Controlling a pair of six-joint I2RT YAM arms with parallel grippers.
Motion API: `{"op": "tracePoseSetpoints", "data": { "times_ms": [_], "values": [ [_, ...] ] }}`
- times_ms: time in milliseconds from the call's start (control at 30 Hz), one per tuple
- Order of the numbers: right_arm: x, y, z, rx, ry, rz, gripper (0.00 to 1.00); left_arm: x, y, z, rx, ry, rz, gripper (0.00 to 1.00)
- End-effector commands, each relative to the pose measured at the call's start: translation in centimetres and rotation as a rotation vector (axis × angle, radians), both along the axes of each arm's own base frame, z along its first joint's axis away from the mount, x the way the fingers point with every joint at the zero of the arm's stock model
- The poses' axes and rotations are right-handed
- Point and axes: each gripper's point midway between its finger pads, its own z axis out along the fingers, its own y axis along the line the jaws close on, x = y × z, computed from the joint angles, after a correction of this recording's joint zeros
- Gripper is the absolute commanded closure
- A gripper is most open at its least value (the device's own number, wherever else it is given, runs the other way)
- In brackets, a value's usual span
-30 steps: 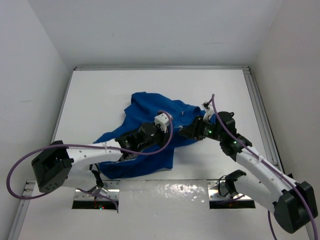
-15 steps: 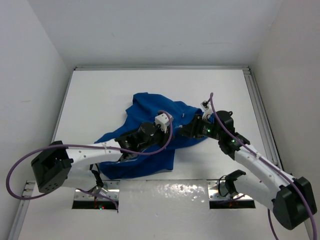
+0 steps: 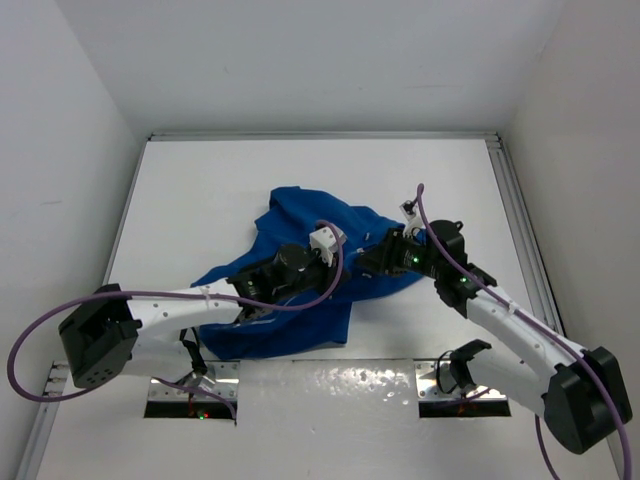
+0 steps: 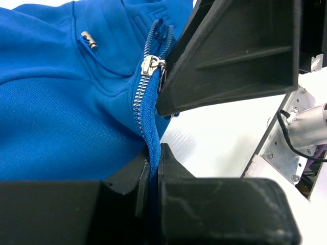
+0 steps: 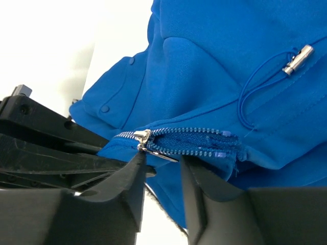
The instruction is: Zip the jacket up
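The royal-blue jacket (image 3: 290,215) lies crumpled mid-table. My left gripper (image 3: 337,262) is shut on the jacket's zipper edge, and the blue tape is pinched between its fingers in the left wrist view (image 4: 155,153). The silvery zipper slider (image 4: 152,65) sits just above on the toothed track. My right gripper (image 3: 368,263) faces the left one closely. In the right wrist view it (image 5: 162,163) is narrowly open, with its fingers on either side of the slider's pull tab (image 5: 162,155). The slider (image 5: 142,138) is at the left end of the parted teeth (image 5: 194,133).
A metal cord toggle (image 5: 299,57) hangs on the jacket's chest and also shows in the left wrist view (image 4: 88,40). White walls enclose the table (image 3: 200,190) on three sides. A metal rail (image 3: 520,220) runs along the right edge.
My right gripper has barely moved, still close to the left gripper and the slider. The jacket's top edge has shifted slightly. The left gripper keeps its hold.
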Motion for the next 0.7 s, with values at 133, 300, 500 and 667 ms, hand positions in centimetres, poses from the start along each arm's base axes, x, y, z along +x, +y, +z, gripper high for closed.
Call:
{"op": "tracePoseSetpoints", "data": {
  "times_ms": [133,300,500,667],
  "values": [
    [0.7,0.1,2.5,0.031,-0.094,-0.015,0.81,-0.2,-1.4,4.6,-0.151,-0.066,-0.031,1.00],
    [0.8,-0.4,2.8,0.025,-0.122,-0.047,0.94,-0.1,-1.3,3.9,-0.130,-0.057,-0.024,1.00],
    [0.7,-0.8,3.5,0.017,-0.149,-0.058,1.00,0.0,-1.2,3.4,-0.113,-0.051,-0.014,1.00],
    [0.7,-1.2,3.3,0.005,-0.145,-0.079,1.00,0.6,-1.0,3.5,-0.100,-0.059,0.019,1.00]
  ]
}}
